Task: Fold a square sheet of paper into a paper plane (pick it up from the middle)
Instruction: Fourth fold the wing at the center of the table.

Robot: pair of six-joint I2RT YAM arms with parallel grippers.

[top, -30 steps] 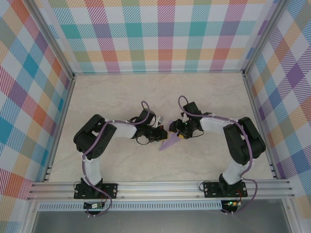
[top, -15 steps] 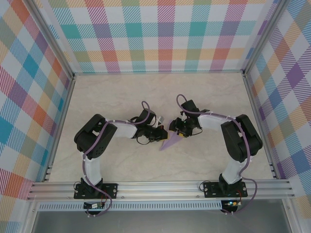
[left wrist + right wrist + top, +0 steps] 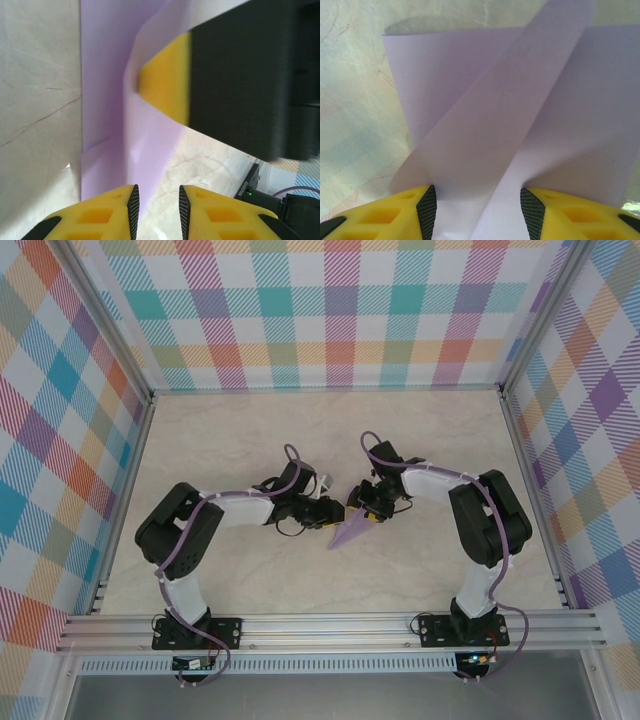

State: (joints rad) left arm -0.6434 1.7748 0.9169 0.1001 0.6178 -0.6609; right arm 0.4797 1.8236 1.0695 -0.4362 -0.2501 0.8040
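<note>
The square sheet of paper is pale lavender and lies folded into a narrow pointed dart, a half-made paper plane, mid-table with its tip toward the near left. My left gripper sits just left of it. In the left wrist view the left gripper is open by a small gap, with bare table between the pads and the paper beyond its left finger. My right gripper stands over the paper's wide end. In the right wrist view the right gripper is open, with raised paper flaps between its fingers.
The table is pale marble with plaid walls on three sides and an aluminium rail along the near edge. One yellow fingertip of the right gripper rests on the paper in the left wrist view.
My left gripper has gone from shut to open and let go of the paper. The left arm's elbow has swung left and lower. The right arm has edged slightly left.
</note>
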